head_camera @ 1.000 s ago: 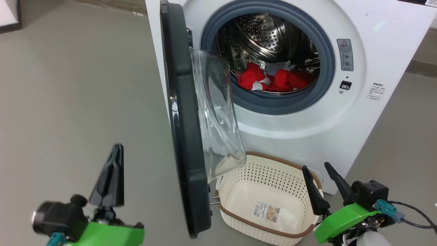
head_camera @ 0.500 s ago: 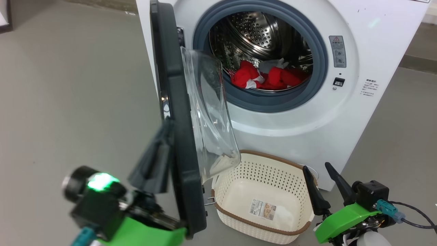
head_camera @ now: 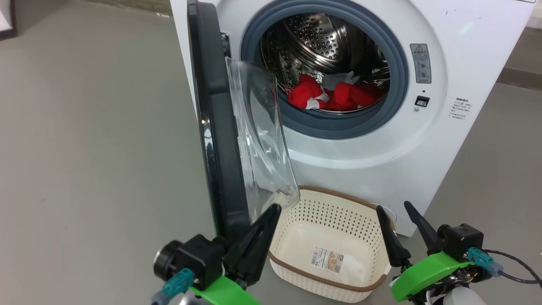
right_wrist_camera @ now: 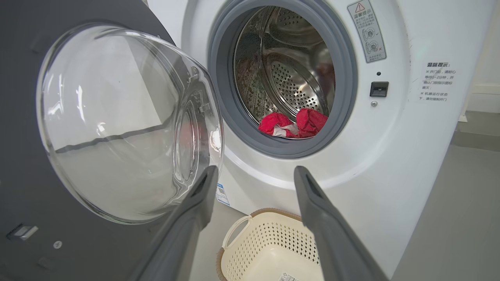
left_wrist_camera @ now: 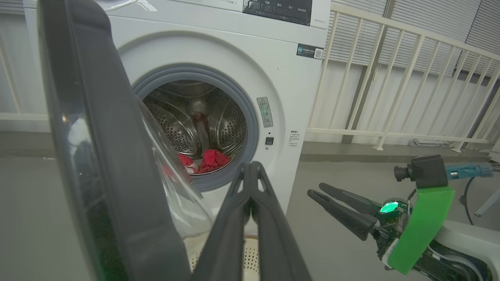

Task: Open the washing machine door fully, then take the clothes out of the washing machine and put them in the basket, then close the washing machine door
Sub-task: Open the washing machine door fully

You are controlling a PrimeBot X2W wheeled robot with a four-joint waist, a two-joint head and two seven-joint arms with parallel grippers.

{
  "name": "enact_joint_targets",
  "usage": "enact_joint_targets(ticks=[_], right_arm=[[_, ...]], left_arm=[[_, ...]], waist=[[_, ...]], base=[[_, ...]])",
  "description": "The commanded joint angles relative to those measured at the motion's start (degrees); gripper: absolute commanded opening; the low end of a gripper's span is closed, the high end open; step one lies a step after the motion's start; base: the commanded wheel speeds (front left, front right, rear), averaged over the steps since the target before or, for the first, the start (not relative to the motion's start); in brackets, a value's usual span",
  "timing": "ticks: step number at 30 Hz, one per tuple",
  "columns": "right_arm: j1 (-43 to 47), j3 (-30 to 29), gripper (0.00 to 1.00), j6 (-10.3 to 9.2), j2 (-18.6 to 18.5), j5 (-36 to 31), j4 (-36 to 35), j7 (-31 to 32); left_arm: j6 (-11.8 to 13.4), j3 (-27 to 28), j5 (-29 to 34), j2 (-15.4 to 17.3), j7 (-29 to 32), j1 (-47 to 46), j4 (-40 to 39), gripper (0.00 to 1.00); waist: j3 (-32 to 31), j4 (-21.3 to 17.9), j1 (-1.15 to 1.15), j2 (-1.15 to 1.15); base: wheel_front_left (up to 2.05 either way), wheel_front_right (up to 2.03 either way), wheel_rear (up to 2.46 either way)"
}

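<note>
The washing machine (head_camera: 364, 161) stands with its drum open. The washing machine door (head_camera: 220, 140) is swung out edge-on to me, its clear bowl (head_camera: 262, 135) facing the drum. Red clothes (head_camera: 334, 95) with white parts lie low in the drum, also in the wrist views (left_wrist_camera: 211, 160) (right_wrist_camera: 297, 123). The empty basket (head_camera: 322, 277) sits on the floor below the opening. My left gripper (head_camera: 273, 209) is shut and holds nothing, its tips just under the bowl, right of the door's lower rim (left_wrist_camera: 109, 156). My right gripper (head_camera: 392, 206) is open and empty by the basket's right side.
Grey floor spreads to the left of the door and to the right of the machine. A pale railing (left_wrist_camera: 390, 78) runs behind the machine on its right. The basket (right_wrist_camera: 269, 238) lies close under the door's swing.
My left gripper has swung right, from the door's outer side to its inner side near the bowl. The head camera shifted slightly. Door, clothes, basket and right gripper stayed put.
</note>
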Motion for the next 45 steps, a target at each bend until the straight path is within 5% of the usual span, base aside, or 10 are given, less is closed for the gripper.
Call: enact_joint_targets(ticks=[1, 10, 24, 45], right_arm=[[-0.63, 1.39, 1.00, 0.37, 0.08, 0.23, -1.26, -0.37], [-0.54, 2.35, 1.00, 0.37, 0.08, 0.58, -1.06, -0.37], [0.26, 2.36, 1.00, 0.37, 0.08, 0.33, -0.89, -0.37], [-1.92, 2.88, 1.00, 0.37, 0.08, -1.39, 0.41, -0.37]], left_arm=[[0.84, 1.20, -0.64, 0.13, 0.60, -0.76, -0.35, 0.00], [4.92, 0.93, -1.91, 0.11, 3.26, -0.63, 6.22, 0.00], [7.48, 3.54, -2.61, 1.32, 2.39, -0.09, 8.32, 0.00], [13.54, 14.59, -5.14, 6.85, 0.28, 1.93, 6.57, 0.00]], waist=[[-0.04, 0.08, 0.00, 0.00], [-0.32, -0.14, 0.00, 0.00], [-0.28, 1.14, 0.00, 0.00], [2.41, 2.50, 0.00, 0.00]], base=[[0.00, 0.00, 0.00], [0.00, 0.00, 0.00], [0.00, 0.00, 0.00], [0.00, 0.00, 0.00]])
